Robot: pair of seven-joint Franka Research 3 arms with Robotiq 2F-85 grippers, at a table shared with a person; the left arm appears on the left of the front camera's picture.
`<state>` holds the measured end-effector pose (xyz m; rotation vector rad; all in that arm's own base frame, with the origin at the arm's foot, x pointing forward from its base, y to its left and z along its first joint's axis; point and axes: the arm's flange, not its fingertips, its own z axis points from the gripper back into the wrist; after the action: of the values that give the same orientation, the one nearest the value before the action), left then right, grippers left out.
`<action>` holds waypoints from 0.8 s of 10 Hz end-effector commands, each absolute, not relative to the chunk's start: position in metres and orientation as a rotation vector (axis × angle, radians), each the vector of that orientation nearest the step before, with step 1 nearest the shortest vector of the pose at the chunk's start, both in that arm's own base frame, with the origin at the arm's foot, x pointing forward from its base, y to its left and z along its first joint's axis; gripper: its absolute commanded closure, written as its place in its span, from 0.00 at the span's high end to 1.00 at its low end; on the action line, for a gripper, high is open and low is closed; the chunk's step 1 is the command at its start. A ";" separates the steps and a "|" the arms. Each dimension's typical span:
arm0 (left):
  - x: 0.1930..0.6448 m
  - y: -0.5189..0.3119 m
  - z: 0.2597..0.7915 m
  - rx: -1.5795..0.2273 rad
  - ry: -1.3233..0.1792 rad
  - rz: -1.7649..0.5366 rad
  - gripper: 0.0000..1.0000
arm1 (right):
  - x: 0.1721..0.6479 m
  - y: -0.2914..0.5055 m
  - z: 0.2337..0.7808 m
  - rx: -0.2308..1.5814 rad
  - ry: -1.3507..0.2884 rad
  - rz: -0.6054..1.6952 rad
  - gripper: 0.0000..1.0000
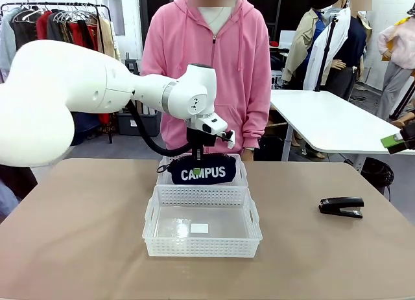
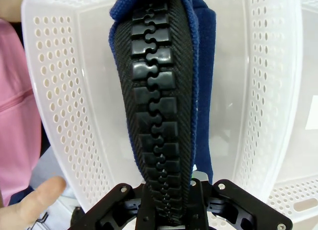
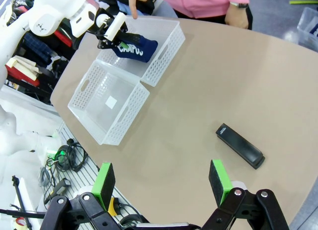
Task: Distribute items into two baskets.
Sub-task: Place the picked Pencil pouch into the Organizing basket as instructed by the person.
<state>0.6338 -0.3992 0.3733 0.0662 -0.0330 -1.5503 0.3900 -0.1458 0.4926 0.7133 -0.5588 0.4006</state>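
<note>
The wide white perforated basket (image 1: pixel 150 222) sits nearest, with the smaller basket (image 1: pixel 241 177) just behind. Over the smaller one hangs the navy CAMPUS pouch (image 1: pixel 203 172), its chunky black zip clamped in the left gripper (image 2: pixel 171 190). The black stapler (image 1: pixel 341 207) lies well to the right on the table. The right gripper (image 3: pixel 161 183) gapes empty.

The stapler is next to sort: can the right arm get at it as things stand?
Probably yes. The stapler lies alone on bare table, and the right arm's fingers stand open well away from it with nothing between.
</note>
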 end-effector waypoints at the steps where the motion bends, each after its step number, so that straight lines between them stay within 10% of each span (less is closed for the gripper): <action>1: 0.652 -0.411 0.374 0.073 0.004 -1.572 0.00 | 0.390 -0.145 0.495 0.725 -0.571 0.407 1.00; 8: 0.657 -0.416 0.355 0.053 0.037 -1.609 0.00 | 0.390 -0.145 0.495 0.725 -0.571 0.407 1.00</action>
<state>0.6457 -0.4103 0.3513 0.0353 0.0300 -1.5840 0.3900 -0.1458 0.4926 0.7133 -0.5588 0.4006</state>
